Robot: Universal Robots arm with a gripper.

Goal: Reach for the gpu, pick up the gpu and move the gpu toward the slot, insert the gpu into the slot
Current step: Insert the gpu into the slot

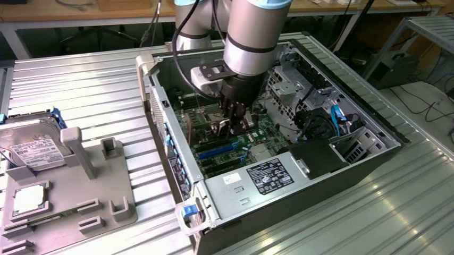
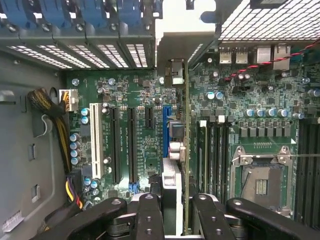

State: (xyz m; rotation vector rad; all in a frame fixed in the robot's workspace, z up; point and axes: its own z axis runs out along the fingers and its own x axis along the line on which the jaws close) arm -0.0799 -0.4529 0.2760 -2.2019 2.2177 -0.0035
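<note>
While the arm reaches down into the open pc case [image 1: 312, 175], the claw [image 2: 172, 202] is closed partway on the gpu [image 2: 186, 150], with its black fingers [image 2: 150, 215] pressing on both sides of the card. In the wrist view the gpu is seen edge-on, as a thin line that goes from between the fingers away towards the rear wall of the case. Its silver bracket [image 2: 172, 50] is at the far end from the claw, next to the rear openings.

The slot [image 2: 165, 132], a long blue connector on the green motherboard [image 2: 135, 95], lies under the claw and just beside the card's edge, approx. parallel with it. I cannot tell if the card's lower edge already touches the slot or is a little above it. On the slot's other side from the gpu there are two long black connectors [image 2: 123, 145] and one white connector [image 2: 94, 140]. On the gpu's other side are the black memory connectors [image 2: 215, 150], and beyond them the cpu socket [image 2: 260, 175] with its metal frame.

In the exterior view the claw [image 1: 230, 126] is low above the board, in the middle of the case. Outside the case, well apart from the claw, a grey holder [image 1: 85, 202] stands on the table [image 1: 92, 95]; it carries a hard drive [image 1: 28, 143] and a small square chip [image 1: 28, 197].
</note>
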